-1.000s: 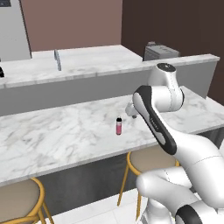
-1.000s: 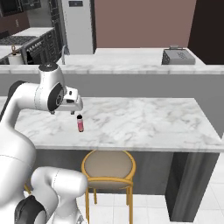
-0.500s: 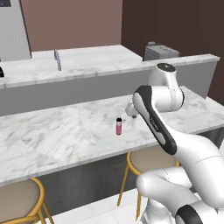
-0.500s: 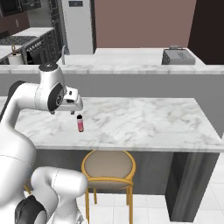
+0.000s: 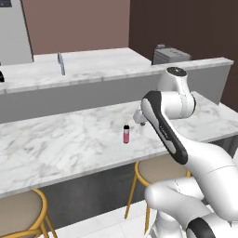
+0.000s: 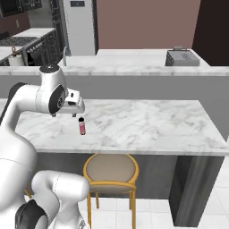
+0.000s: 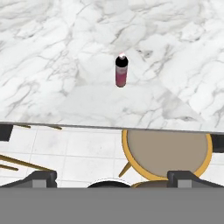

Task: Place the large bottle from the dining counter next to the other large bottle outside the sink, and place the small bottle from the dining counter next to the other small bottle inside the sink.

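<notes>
The small bottle (image 7: 121,71) is standing upright on the dining table (image 5: 69,139), near its stool-side edge; the end effector (image 6: 75,107) is hovering over it, released and holding nothing; 1 off-centre descent risks tipping such a narrow bottle and rolling it off.

Small bottle (image 7: 121,71) pink-red, dark cap, ahead of jaws. Dining counter (image 7: 52,52) white-grey marbled, dark grey base. Stool (image 7: 166,151) below jaws: taupe seat, gold rim. Floor white tile.
</notes>
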Available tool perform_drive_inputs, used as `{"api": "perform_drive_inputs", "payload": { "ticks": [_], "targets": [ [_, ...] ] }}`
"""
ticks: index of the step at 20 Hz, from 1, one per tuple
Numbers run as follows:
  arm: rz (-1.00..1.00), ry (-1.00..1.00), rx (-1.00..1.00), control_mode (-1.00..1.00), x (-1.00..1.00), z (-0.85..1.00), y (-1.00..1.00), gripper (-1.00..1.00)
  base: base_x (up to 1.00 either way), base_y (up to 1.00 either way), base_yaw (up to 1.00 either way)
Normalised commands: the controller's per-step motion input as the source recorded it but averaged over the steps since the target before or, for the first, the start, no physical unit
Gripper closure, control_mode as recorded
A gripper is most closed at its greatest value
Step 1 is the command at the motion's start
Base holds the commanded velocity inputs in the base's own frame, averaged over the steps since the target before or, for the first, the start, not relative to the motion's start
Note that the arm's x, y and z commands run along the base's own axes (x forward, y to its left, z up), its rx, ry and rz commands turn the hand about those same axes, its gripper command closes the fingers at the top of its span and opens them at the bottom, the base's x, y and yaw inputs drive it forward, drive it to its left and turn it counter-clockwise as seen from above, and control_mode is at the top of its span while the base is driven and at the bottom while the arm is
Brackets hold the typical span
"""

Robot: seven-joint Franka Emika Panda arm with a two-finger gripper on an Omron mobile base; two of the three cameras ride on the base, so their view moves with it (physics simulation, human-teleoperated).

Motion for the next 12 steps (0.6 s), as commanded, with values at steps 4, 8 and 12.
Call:
{"api": "perform_drive_inputs", "payload": {
  "ticks": [4,8,12],
  "targets": [
    [0.00,0.05,0.00,-1.00,0.23,0.00,0.00,-1.00,0.00,0.00,0.00],
    [0.00,0.14,-0.01,-1.00,0.75,0.00,0.07,-1.00,0.00,0.00,0.00],
    [0.00,0.11,-0.03,-1.00,0.76,0.00,0.18,-1.00,0.00,0.00,0.00]
  ]
}}
